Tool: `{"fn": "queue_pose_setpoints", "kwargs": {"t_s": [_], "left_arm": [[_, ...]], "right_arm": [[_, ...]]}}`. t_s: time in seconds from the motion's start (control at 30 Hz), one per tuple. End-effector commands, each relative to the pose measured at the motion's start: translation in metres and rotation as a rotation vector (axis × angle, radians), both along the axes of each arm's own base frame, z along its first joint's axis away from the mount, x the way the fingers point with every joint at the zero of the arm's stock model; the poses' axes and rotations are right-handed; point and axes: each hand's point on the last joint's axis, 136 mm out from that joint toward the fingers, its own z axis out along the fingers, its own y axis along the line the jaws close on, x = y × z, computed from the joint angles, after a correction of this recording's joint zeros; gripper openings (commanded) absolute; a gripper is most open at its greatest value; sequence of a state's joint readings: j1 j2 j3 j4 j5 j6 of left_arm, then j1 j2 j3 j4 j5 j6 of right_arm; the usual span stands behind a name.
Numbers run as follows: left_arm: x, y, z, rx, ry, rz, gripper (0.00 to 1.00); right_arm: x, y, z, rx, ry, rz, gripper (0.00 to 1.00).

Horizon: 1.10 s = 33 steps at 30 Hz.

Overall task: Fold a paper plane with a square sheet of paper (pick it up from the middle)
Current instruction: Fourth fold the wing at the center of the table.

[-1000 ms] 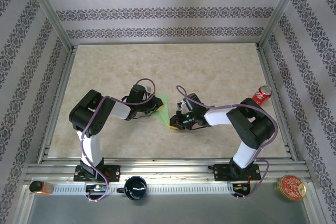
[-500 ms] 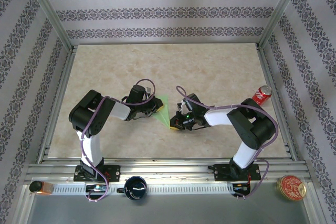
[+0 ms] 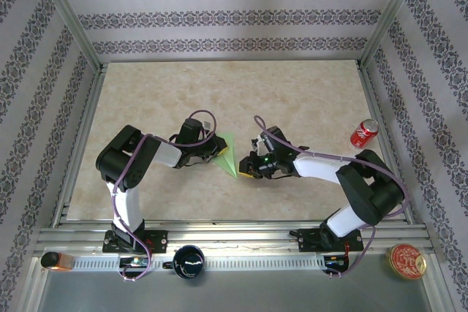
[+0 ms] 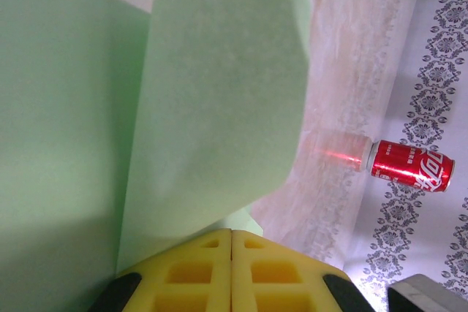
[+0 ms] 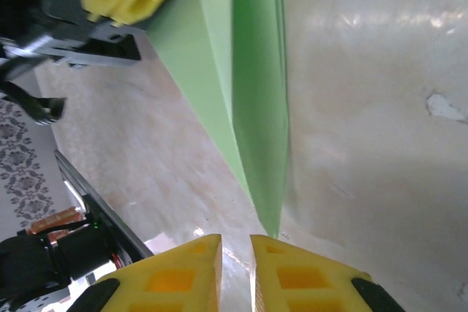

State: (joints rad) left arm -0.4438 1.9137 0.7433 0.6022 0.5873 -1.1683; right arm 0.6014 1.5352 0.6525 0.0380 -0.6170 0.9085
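Light-green paper (image 3: 227, 156), folded to a narrow point, one flap seemingly raised.

Overall light: bright, even and soft in the overhead view.
Shadows: faint overhead; a darker patch low on the sheet of paper (image 4: 66, 253).
Glare: white streaks on the glossy table (image 5: 395, 20), which mirrors the can (image 4: 409, 166).
Focus: the close-up paper looks soft and grainy.

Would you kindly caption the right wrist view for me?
Right hand, slightly open, at the tip of the folded green paper.
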Motion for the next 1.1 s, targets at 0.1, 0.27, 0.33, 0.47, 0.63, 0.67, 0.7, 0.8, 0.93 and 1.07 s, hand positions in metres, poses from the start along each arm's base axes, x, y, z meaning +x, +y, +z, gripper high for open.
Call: {"fn": "queue_pose_setpoints", "kwargs": {"t_s": [0.1,0.27,0.33,0.47,0.63,0.67,0.7,0.8,0.93,1.07], "left_arm": [[-0.004,0.015,-0.021,0.065,0.040,0.044,0.07],[-0.003,0.014,-0.021,0.061,0.041,0.044,0.07],[-0.003,0.014,-0.021,0.061,0.040,0.044,0.07],[-0.004,0.013,-0.022,0.061,0.043,0.040,0.07],[-0.005,0.013,-0.022,0.061,0.043,0.038,0.07],[-0.006,0.013,-0.022,0.061,0.045,0.039,0.07],[-0.005,0.013,-0.022,0.061,0.044,0.039,0.07],[-0.006,0.013,-0.023,0.062,0.046,0.038,0.07],[-0.005,0.013,-0.022,0.062,0.044,0.040,0.07],[-0.005,0.013,-0.021,0.060,0.045,0.043,0.07]], "right_arm": [[0.012,0.021,0.012,0.040,-0.027,0.048,0.08],[0.025,0.041,0.007,0.030,-0.032,0.066,0.05],[0.030,0.045,0.004,0.025,-0.032,0.067,0.04],[0.036,0.052,-0.002,0.013,-0.022,0.076,0.04],[0.033,0.050,-0.021,-0.021,0.019,0.075,0.04],[0.032,0.048,-0.024,-0.032,0.026,0.071,0.04],[0.030,0.046,-0.027,-0.040,0.029,0.070,0.04],[0.024,0.041,-0.035,-0.049,0.045,0.070,0.04],[0.016,0.036,-0.045,-0.058,0.071,0.069,0.04],[0.008,0.030,-0.050,-0.070,0.085,0.068,0.04]]}}
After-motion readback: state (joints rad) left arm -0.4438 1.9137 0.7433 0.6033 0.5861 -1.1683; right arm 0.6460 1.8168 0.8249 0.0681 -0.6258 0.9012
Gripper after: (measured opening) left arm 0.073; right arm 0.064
